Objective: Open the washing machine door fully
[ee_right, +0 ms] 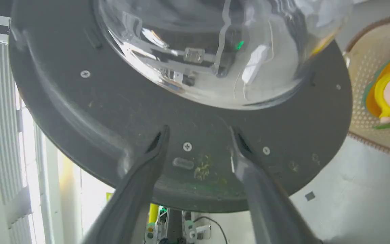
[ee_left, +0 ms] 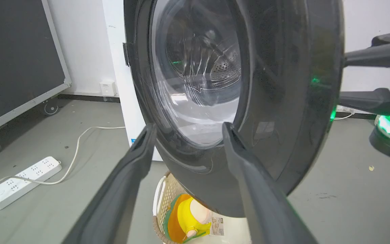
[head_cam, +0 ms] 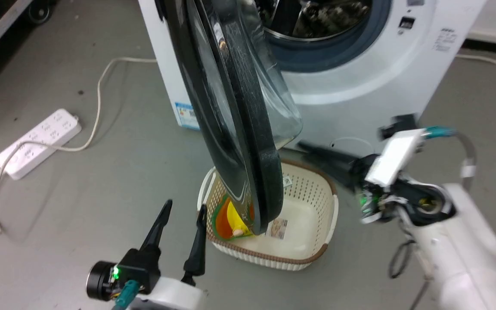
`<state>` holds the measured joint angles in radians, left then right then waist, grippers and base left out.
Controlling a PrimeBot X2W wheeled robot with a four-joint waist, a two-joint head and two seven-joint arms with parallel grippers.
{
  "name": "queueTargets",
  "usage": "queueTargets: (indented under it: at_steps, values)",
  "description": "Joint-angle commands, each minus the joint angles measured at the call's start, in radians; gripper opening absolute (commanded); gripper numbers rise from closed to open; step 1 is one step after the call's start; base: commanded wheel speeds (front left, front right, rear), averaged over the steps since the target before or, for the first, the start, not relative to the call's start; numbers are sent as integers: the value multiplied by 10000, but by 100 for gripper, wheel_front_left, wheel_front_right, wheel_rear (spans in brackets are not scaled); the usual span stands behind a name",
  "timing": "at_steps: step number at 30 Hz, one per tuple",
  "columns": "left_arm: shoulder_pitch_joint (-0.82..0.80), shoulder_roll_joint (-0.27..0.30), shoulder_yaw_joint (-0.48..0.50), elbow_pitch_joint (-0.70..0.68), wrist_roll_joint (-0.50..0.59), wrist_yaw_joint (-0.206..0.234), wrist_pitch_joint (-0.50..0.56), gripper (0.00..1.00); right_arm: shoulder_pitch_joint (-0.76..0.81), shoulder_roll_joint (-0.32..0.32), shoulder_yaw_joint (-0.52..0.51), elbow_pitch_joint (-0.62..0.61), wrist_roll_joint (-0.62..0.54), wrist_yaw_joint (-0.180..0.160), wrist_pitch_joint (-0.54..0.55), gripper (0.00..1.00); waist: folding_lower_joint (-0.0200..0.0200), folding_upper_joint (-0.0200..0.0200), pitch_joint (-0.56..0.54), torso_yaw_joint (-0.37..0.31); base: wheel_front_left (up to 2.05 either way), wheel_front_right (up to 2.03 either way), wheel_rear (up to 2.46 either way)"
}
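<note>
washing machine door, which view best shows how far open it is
Head view: it shows the washing machine door edge-on, standing well out from the washing machine front, so its angle is readable. The left wrist view shows its glossy outer face and glass. The right wrist view shows its inner face, screws and bulging bowl close up.

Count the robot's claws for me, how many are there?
2. The left gripper points up beside the basket, outside the washing machine door; the right gripper faces its inner side.
</note>
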<state>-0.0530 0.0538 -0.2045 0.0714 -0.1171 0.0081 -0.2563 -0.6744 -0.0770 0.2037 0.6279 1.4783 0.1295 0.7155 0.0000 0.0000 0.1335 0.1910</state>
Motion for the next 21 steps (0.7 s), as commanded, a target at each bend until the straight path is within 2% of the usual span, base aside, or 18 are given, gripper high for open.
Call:
queueTargets:
  at_steps: [1,2,3,4,5,9,13,15,17,21]
  values:
    - [196,47,120,180,-202,-200,-55,100,401,-412,-62,-575,-503,12,-630,100,0,0,-271,-167,0,0,0]
    - [196,47,120,180,-202,-200,-55,100,401,-412,-62,-575,-503,12,-630,100,0,0,-271,-167,0,0,0]
    - [222,118,221,399,-338,-458,-55,100,790,-828,-1,-1507,-1303,12,-1610,100,0,0,-462,-313,0,0,0]
    - [226,147,295,493,-434,-571,-55,100,1014,-1059,103,-2022,-1801,12,-2145,100,0,0,-541,-390,0,0,0]
    - [226,147,295,493,-434,-571,-55,100,1014,-1059,103,-2022,-1801,12,-2145,100,0,0,-541,-390,0,0,0]
    - [238,334,594,733,-590,-813,-55,100,1964,-2217,761,-3584,-4232,12,-4393,100,0,0,-851,-765,0,0,0]
    - [354,428,846,678,-509,-847,-55,100,2781,-2945,1070,-4413,-6359,12,-6689,100,0,0,-1105,-1153,0,0,0]
    - [423,452,931,630,-452,-866,-55,100,3234,-3074,875,-4541,-7295,12,-7645,100,0,0,-1213,-1326,0,0,0]
    - [513,446,1017,552,-388,-849,-55,100,3765,-2897,380,-4589,-8016,12,-8438,100,0,0,-1295,-1485,0,0,0]
    - [705,425,1121,414,-253,-821,-55,100,4840,-2437,-366,-5058,-9853,12,-9302,100,0,0,-1371,-1745,0,0,0]
